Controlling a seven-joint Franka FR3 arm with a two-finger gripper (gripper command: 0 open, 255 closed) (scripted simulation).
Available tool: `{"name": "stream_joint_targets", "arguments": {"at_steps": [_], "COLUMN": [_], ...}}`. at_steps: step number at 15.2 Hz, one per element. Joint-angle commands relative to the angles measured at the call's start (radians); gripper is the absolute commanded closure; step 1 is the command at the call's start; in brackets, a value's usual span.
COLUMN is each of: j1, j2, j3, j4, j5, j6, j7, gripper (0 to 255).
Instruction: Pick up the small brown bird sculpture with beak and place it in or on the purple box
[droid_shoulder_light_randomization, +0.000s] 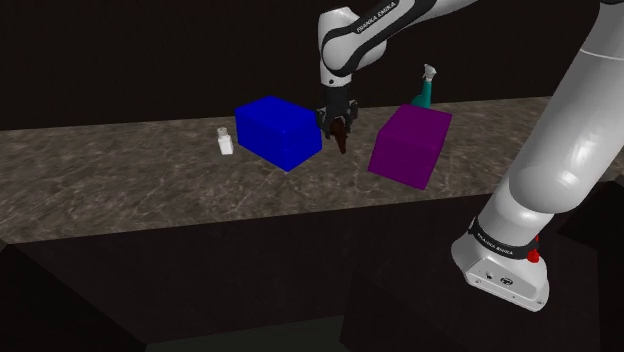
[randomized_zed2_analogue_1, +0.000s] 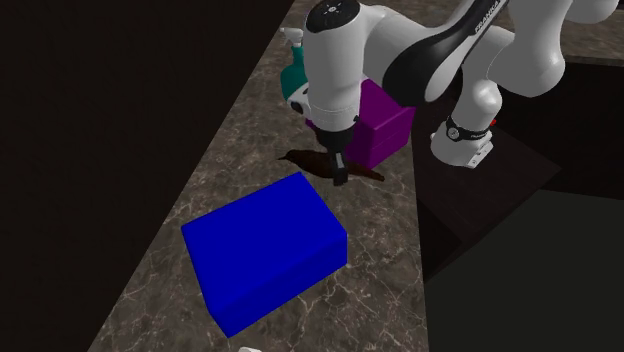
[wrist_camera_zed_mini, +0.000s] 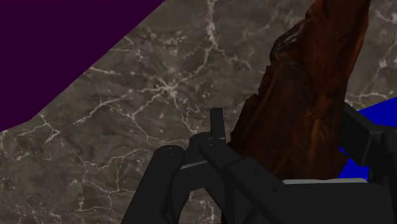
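The brown bird sculpture (wrist_camera_zed_mini: 305, 83) is a rough, dark reddish-brown piece clasped between my black fingers. My gripper (droid_shoulder_light_randomization: 336, 124) is shut on it and points down over the marble counter. The bird (droid_shoulder_light_randomization: 343, 142) sticks out below the fingertips, in the gap between the blue box (droid_shoulder_light_randomization: 278, 131) and the purple box (droid_shoulder_light_randomization: 410, 146). In the second exterior view the gripper (randomized_zed2_analogue_1: 336, 160) holds the bird (randomized_zed2_analogue_1: 339, 174) just in front of the purple box (randomized_zed2_analogue_1: 381, 126), with dark shadows on the counter beneath. I cannot tell whether the bird touches the counter.
A teal spray bottle (droid_shoulder_light_randomization: 423, 92) stands behind the purple box. A small white bottle (droid_shoulder_light_randomization: 226, 141) stands beside the blue box (randomized_zed2_analogue_1: 262, 248) on the side away from the gripper. The marble counter (droid_shoulder_light_randomization: 120, 180) drops off to dark floor at its front edge.
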Motion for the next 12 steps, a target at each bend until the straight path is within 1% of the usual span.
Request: {"name": "stream_joint_targets", "arguments": {"at_steps": [1,12], "j1": [-0.001,-0.001], "j2": [-0.015,-0.076], "j3": [-0.001,-0.001], "j4": [0.01,0.094], "j5": [0.001,0.005], "j6": [-0.025,-0.169], "j7": [-0.002,-0.007], "gripper": [255,255]}}
